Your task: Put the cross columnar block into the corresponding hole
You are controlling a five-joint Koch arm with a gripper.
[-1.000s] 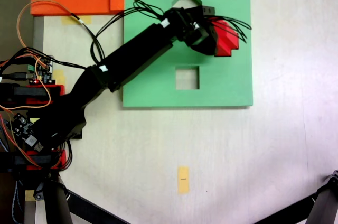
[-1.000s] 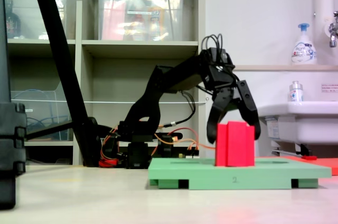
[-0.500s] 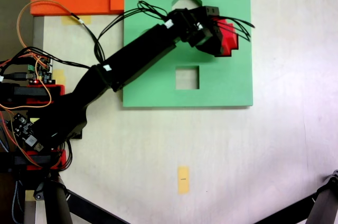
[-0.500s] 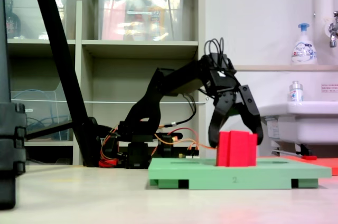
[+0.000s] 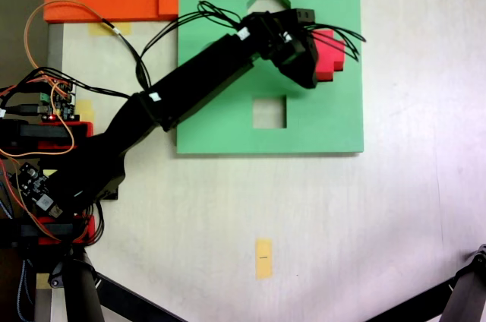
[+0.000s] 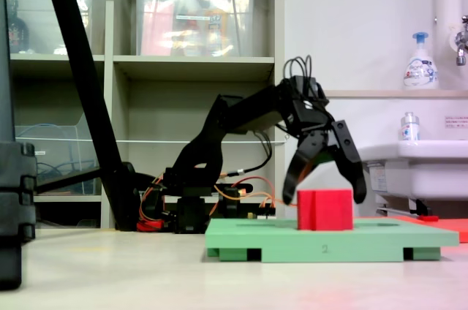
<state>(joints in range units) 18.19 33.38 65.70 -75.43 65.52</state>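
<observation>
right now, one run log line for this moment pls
phase: insert | block: partly sunk in board, upright | hand: open, straddling block, not gripping

I'm seeing a bright red cross columnar block (image 6: 325,210) sitting in a plain green foam board (image 6: 333,237), under the black gripper (image 6: 325,194).

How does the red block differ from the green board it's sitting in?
The red block is small and stands upright, its top rising above the surface; the green board is wide, flat and lies on the table. The block shows stepped, cross-like edges from above; the board is square with cutouts, including an open square hole. The open gripper straddles the block, not the board. Both look like matte foam.
</observation>
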